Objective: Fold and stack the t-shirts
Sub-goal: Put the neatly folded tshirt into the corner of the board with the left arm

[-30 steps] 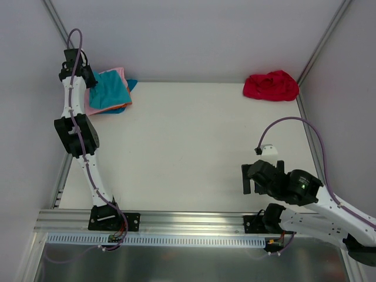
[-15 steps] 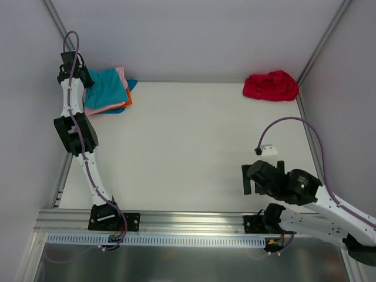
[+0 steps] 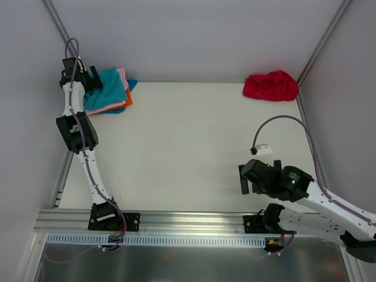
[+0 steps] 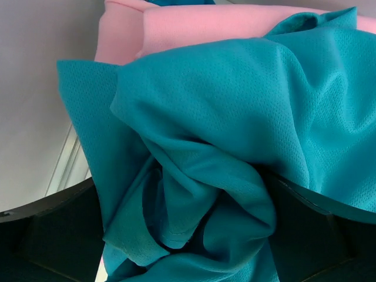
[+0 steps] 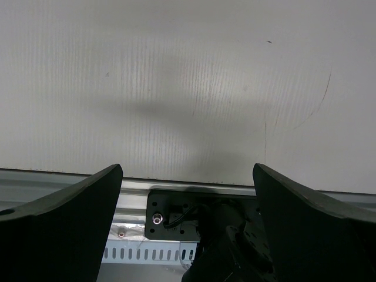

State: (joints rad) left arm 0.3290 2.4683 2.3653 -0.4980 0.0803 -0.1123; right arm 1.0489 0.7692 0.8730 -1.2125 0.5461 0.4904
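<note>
A stack of t-shirts lies in the far left corner: a teal one on top, over a pink one, an orange one and a blue one. My left gripper stands open at the stack's left edge. In the left wrist view its fingers are spread wide around bunched teal cloth, with pink cloth beyond. A crumpled red t-shirt sits at the far right. My right gripper hangs open and empty over the near table edge.
A metal rail and a slotted cable duct run along the near edge, with both arm bases on them. Frame posts rise at the two back corners. A grey wall stands close behind the stack.
My left gripper has opened and let go of the teal t-shirt, which has been drawn left toward the corner. My right arm has shifted slightly left.
</note>
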